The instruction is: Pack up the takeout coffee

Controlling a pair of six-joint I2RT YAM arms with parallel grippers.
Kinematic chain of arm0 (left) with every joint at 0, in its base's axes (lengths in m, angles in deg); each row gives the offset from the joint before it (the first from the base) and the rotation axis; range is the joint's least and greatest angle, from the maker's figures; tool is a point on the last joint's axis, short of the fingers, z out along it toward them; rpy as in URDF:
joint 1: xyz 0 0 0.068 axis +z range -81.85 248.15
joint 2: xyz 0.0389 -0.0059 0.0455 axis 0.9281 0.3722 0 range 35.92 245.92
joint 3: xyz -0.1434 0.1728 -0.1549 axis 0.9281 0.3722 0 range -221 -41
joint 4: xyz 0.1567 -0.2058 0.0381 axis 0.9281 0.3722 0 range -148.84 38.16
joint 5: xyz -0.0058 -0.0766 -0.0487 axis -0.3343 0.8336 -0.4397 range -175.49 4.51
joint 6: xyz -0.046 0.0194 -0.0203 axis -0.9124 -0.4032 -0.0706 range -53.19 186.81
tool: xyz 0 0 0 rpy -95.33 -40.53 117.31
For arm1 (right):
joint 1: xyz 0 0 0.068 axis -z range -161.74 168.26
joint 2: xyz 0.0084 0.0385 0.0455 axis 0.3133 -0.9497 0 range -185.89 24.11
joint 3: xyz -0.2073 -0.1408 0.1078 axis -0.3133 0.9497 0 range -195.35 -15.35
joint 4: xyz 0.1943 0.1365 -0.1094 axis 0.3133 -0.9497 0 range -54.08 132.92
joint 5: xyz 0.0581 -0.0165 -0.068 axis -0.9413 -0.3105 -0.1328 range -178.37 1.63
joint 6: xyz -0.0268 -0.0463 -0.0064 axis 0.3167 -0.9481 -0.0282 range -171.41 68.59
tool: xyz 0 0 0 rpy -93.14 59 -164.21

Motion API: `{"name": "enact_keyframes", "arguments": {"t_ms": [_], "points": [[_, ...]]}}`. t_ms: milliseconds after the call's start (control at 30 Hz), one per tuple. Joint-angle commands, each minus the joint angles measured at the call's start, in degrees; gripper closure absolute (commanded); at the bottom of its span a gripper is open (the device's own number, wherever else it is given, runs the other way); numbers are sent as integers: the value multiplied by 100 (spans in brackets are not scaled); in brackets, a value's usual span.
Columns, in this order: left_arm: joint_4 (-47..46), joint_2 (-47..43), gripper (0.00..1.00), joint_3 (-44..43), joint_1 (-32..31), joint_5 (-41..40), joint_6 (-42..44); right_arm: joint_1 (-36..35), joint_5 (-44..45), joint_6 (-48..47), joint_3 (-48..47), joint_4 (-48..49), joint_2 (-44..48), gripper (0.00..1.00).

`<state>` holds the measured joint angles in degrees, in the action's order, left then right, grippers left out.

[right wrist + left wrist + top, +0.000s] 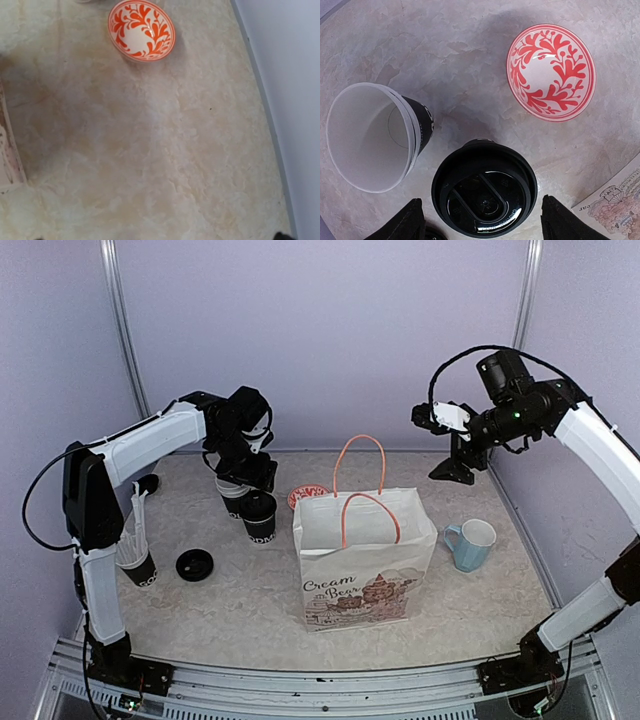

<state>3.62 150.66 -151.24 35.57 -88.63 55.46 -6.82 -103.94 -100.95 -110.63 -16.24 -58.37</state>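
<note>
A takeout coffee cup with its black lid on point(258, 515) point(485, 192) stands on the table left of the paper bag point(365, 555). Close behind it is a second black cup point(232, 496) point(370, 135), lidless, showing its white inside. My left gripper point(246, 468) point(482, 227) hangs open over the lidded cup. Its fingertips point(402, 225) sit one on each side of the lid, with a gap on both sides. A loose black lid point(194, 564) lies on the table to the left. My right gripper point(455, 468) point(160, 237) is open high above the back right of the table, holding nothing.
The white bag with orange handles stands upright and open in the middle. A red-and-white patterned bowl point(305, 496) point(551, 72) point(142, 30) lies behind it. A light-blue mug point(472, 543) stands to the bag's right. A black cup full of white straws point(135, 560) stands at the far left.
</note>
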Motion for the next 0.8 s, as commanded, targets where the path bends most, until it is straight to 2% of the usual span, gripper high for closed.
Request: {"name": "enact_keyframes", "arguments": {"t_ms": [0,200,567,767], "points": [[138,122,22,143,-7,63,-49,12,-137,-29,104,157,170,2],[186,287,18,149,-34,-17,-36,12,-161,-38,142,129,155,2],[217,391,26,205,-115,200,-34,12,-185,-56,195,135,119,3],[302,479,24,334,-249,17,-17,12,-175,-81,210,116,109,3]]}}
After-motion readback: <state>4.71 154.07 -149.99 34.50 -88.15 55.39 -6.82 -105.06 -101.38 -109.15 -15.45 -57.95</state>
